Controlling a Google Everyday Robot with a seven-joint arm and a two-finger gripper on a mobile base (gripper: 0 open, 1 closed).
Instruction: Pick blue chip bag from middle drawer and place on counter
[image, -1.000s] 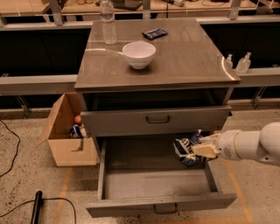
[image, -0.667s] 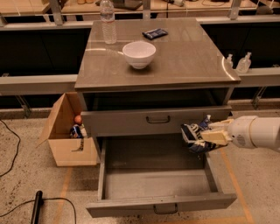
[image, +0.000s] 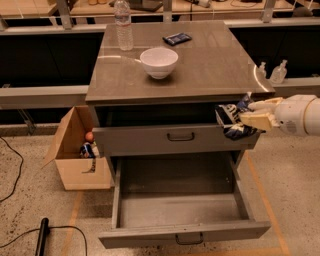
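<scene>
The gripper (image: 248, 114) reaches in from the right at the front right corner of the cabinet, its two pale fingers (image: 258, 121) clamped on the blue chip bag (image: 230, 122). The bag hangs in the air, crumpled, just below the thin front edge of the counter (image: 215, 65) and in front of the right end of the upper drawer front (image: 150, 140), which is pulled partly out. Under it the middle drawer (image: 180, 202) stands pulled far out, showing its plain grey floor. That counter edge is the nearest thing above the bag. On the counter a white bowl (image: 159, 61) sits near the front middle, well to the left of the bag; a water bottle (image: 123, 25) stands at the back left, and a small flat dark packet (image: 177, 38) lies toward the back. Two small bottles (image: 278, 72) stand on a ledge behind the arm. Left of the cabinet, an open cardboard box (image: 75, 165) rests on the floor, and a black cable (image: 10, 165) runs past it.
</scene>
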